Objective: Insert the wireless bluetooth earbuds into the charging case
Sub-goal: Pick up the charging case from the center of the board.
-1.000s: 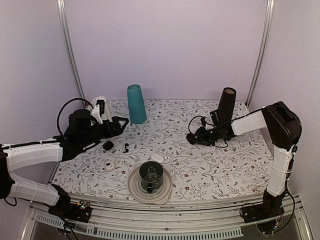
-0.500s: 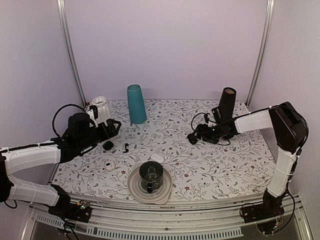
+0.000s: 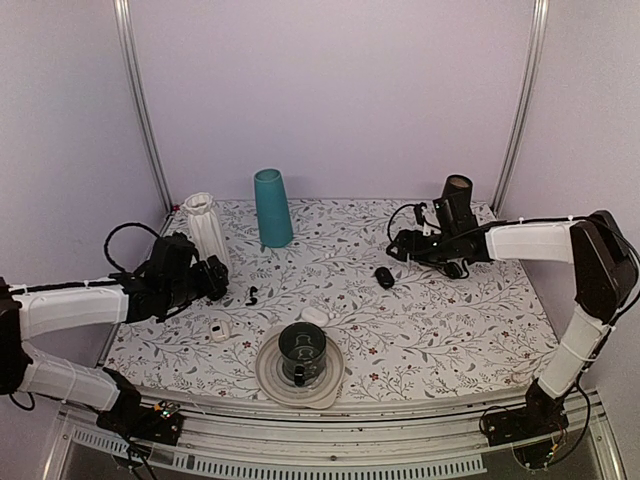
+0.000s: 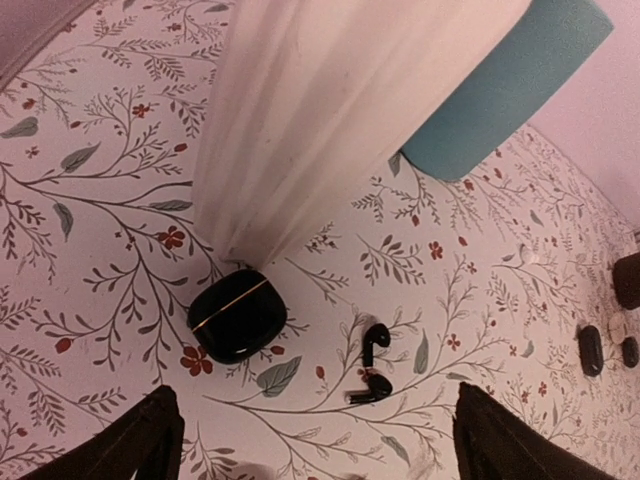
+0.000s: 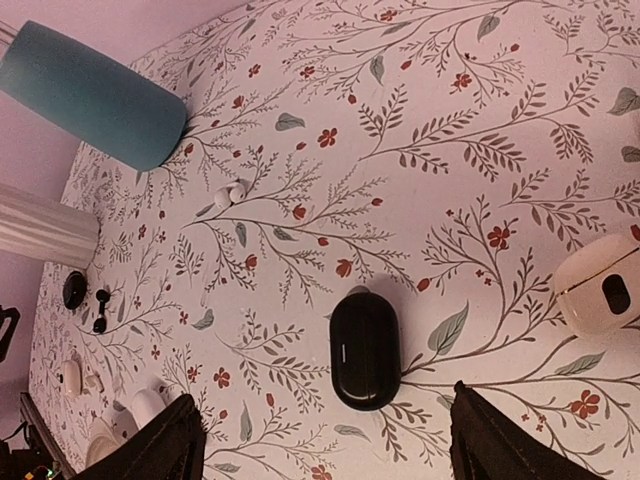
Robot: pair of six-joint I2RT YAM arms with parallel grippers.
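Your earbuds (image 4: 376,338), two tiny glossy black hook-shaped pieces, lie loose on the floral cloth (image 4: 90,260) near the foot of the white pleated vase (image 4: 330,110). A glossy black pod (image 4: 238,317), rounded, with a thin seam and shut, sits just beside that foot, apart from the earbuds. Your left gripper (image 4: 315,450) hangs near the vase, fingers spread wide, holding nothing. A second black pod (image 5: 365,350), oblong and smooth, lies well apart from the vase. Your right gripper (image 5: 325,450), likewise well apart from the vase, has its fingers wide and empty. A smooth teal tumbler (image 4: 500,90) stands near the vase.
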